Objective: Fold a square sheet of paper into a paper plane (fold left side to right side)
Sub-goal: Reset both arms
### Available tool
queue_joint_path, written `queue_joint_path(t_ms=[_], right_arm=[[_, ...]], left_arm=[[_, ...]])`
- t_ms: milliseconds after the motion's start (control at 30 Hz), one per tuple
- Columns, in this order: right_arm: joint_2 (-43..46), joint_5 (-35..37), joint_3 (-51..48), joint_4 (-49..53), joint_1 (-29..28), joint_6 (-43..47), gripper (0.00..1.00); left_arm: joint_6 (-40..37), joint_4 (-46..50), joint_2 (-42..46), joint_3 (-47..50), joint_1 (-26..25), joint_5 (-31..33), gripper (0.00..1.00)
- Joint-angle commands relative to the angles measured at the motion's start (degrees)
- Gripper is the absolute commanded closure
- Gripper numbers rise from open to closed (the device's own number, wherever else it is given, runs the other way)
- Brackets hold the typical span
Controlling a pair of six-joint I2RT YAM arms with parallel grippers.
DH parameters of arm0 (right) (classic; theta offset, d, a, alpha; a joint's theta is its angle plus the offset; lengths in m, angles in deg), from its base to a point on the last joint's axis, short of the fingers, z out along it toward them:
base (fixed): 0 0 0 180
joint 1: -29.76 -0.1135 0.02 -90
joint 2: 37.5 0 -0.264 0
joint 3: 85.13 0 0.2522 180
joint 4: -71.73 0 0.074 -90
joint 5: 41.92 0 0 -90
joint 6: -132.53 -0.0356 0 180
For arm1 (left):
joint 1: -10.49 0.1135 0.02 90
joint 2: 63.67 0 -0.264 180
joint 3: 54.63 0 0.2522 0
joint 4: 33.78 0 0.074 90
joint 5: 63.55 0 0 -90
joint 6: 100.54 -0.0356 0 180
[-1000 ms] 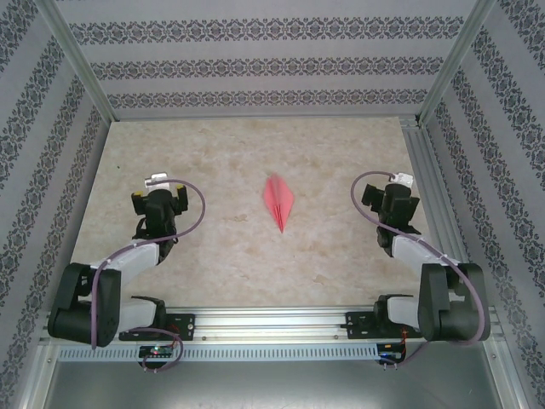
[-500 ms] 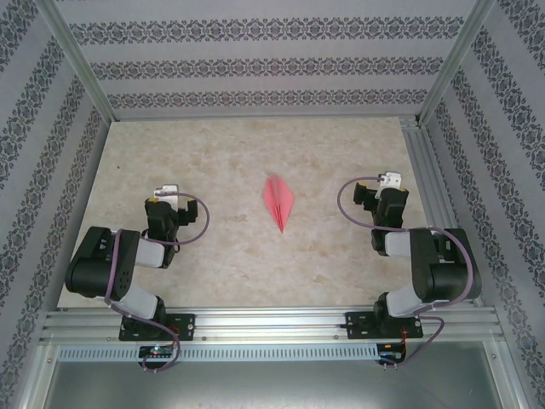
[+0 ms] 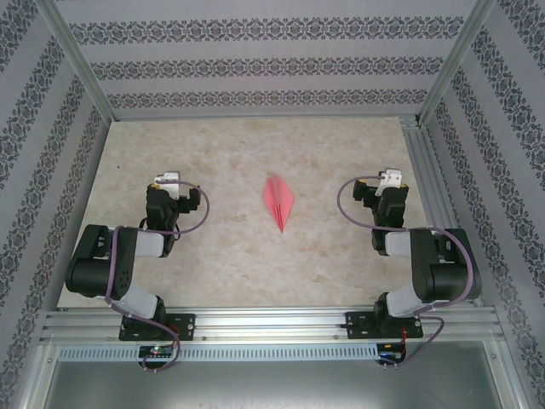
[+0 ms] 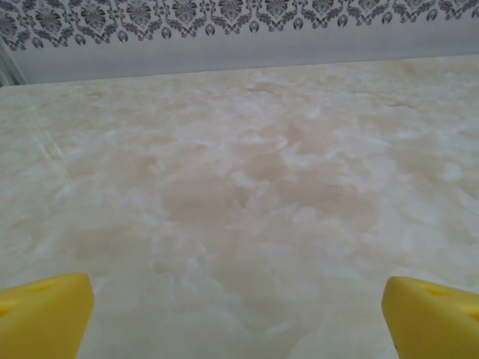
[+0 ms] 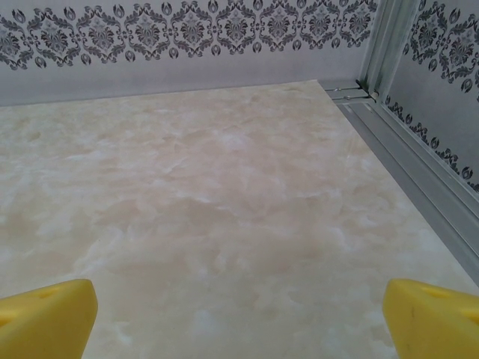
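On the table [image 3: 221, 256], paper plane [image 3: 279, 201] lies free; left gripper [image 4: 238, 318] and right gripper [image 5: 239, 318] gape wide, empty; a stray sweep could skid or crumple it.

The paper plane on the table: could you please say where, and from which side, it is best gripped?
Probably its broad far half, from the right: the paper plane lies with its narrow tip toward the near edge, its widest corner jutting right.
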Motion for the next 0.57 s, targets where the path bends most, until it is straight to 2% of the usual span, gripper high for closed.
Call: queue_joint_path(t_ms=[0,533], right_arm=[[0.49,-0.88,0.35,-2.2,0.07,0.93,0.02],[0.47,-1.12,0.45,-2.0,-0.14,1.15,0.02]], left_arm=[[-1.68,1.11,-0.22,-1.18,0.7,-1.95,0.0],[-1.64,1.1,-0.25,-1.17,0.65,-1.93,0.0]])
